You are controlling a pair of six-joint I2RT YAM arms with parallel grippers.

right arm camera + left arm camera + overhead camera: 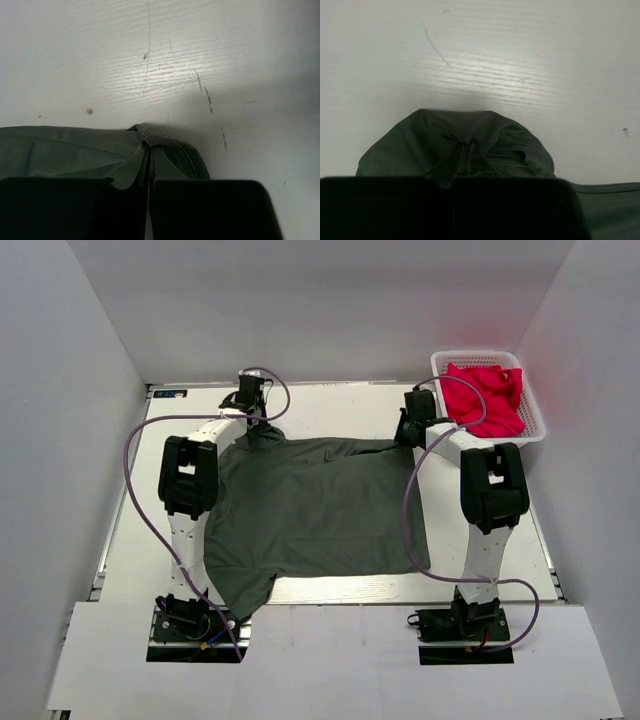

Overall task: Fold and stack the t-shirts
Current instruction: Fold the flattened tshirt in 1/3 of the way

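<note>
The charcoal t-shirt (320, 510) lies spread across the counter (330, 405). At its far edge the left claw (262, 428) and right claw (408, 435) each pinch a bunched corner tight. Far right, red t-shirts (485, 395) sit in a white basket (536, 408).

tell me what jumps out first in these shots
A big grey shirt lies spread over the middle of the table, with the left gripper and right gripper each shut on a pinch of its far edge. Next the eye goes to the bright red shirts heaped in a white basket at the far right corner.
</note>
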